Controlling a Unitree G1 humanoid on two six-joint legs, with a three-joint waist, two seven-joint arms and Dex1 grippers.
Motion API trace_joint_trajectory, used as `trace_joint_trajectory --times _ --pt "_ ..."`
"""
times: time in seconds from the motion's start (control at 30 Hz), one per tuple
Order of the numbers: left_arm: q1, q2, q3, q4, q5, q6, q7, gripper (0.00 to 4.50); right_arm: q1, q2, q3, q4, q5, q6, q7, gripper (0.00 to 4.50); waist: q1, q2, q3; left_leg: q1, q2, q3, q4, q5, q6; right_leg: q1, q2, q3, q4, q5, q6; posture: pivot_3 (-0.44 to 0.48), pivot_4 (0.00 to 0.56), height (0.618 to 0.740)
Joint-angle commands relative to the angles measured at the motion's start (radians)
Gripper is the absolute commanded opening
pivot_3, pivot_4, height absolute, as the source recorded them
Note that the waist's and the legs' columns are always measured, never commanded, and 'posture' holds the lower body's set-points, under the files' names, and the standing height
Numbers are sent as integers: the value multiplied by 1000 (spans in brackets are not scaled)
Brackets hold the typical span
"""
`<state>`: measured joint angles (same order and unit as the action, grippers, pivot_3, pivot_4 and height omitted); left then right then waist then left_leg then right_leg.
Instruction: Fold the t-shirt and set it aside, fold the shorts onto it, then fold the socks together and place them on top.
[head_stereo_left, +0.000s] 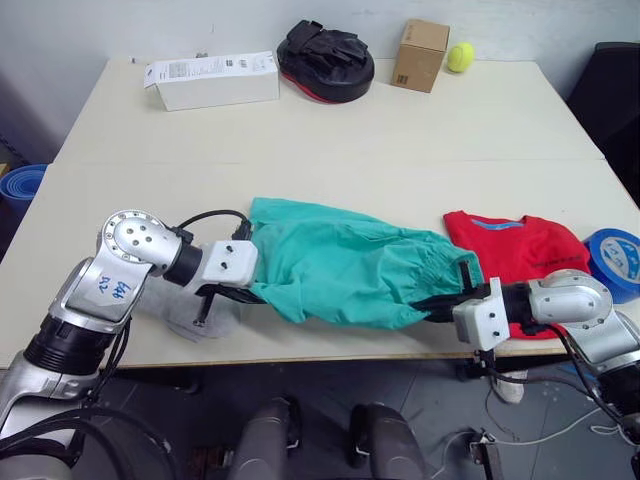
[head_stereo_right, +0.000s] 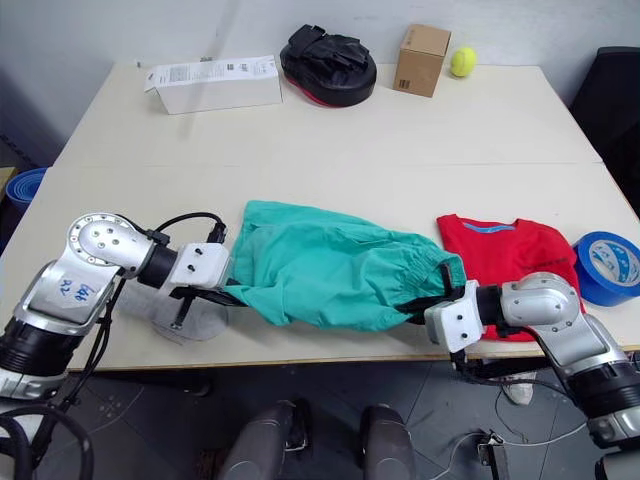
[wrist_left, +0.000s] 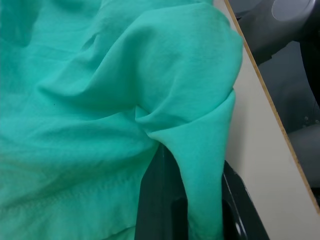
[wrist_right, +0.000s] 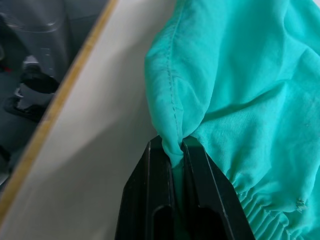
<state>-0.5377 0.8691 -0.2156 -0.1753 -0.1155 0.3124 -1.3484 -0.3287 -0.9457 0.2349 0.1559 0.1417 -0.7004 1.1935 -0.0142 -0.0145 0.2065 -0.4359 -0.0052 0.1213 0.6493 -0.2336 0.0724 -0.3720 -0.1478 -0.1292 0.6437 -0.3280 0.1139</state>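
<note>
The teal-green shorts (head_stereo_left: 350, 270) lie bunched lengthwise near the table's front edge. My left gripper (head_stereo_left: 250, 292) is at their left end, shut on a fold of the fabric (wrist_left: 200, 165). At the waistband end, my right gripper (head_stereo_left: 437, 307) is shut on a hem edge (wrist_right: 172, 142). The red t-shirt (head_stereo_left: 515, 255) lies folded just right of the shorts, behind my right arm, blue collar showing. A light grey sock (head_stereo_left: 205, 322) rests on the table under my left wrist, partly hidden.
At the table's back stand a white box (head_stereo_left: 215, 80), a black padded mitt (head_stereo_left: 325, 60), a cardboard box (head_stereo_left: 420, 55) and a tennis ball (head_stereo_left: 460, 57). A blue tape roll (head_stereo_left: 615, 262) sits at the right edge beside the t-shirt.
</note>
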Motion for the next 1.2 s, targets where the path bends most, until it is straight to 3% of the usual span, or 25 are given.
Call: trace_joint_trajectory --times 0.03,0.17,0.23,0.47,0.67,0.77,0.87,1.0,1.2 --pt "58 35 16 -51 19 2 32 33 2 0 -10 31 -14 -44 15 0 0 0 0 0 0 0 0 0 0 0 0 0 0 0 0 0 150 740" --pt "128 39 48 -102 -22 87 70 33 14 9 -29 22 -32 -18 -18 0 1 0 0 0 0 0 0 0 0 -1 0 0 0 0 0 0 150 740" --pt "148 47 75 -109 -50 113 75 513 38 -8 -40 0 -20 9 -18 0 6 0 0 0 0 0 0 0 0 -1 0 0 0 0 0 0 150 740" --pt "145 101 178 -42 -137 152 55 2593 132 -68 -112 -158 64 162 -17 2175 13 1 0 -1 0 -1 0 -2 -3 -1 -1 1 -2 0 -1 0 150 740" --pt "-55 87 260 18 -350 380 20 4499 172 -138 -248 -397 341 580 -40 4339 16 1 1 -2 0 -2 0 -3 -5 -2 -1 0 -1 -1 -2 0 150 740" --pt "-164 1 226 43 -381 463 95 4500 81 -95 -244 -485 450 838 -147 4457 15 2 0 -1 0 -2 0 -3 -5 0 -1 0 -2 -1 -2 0 150 740" --pt "-192 -86 148 48 -313 426 172 4311 16 -12 -185 -552 477 998 -234 4489 15 2 0 -1 0 -2 -1 -1 -2 -1 -1 0 -1 -1 -2 0 150 740" --pt "-186 -156 109 59 -293 400 217 3241 -17 73 -136 -590 439 1089 -288 3547 16 1 0 -4 0 -2 -1 -1 -2 -3 0 -1 0 -1 -2 0 150 740" --pt "-147 -129 33 55 -267 364 167 1200 -49 150 -123 -571 392 1131 -311 1349 14 1 0 -3 0 0 0 0 -2 -3 1 -1 -1 -1 -2 0 150 740"
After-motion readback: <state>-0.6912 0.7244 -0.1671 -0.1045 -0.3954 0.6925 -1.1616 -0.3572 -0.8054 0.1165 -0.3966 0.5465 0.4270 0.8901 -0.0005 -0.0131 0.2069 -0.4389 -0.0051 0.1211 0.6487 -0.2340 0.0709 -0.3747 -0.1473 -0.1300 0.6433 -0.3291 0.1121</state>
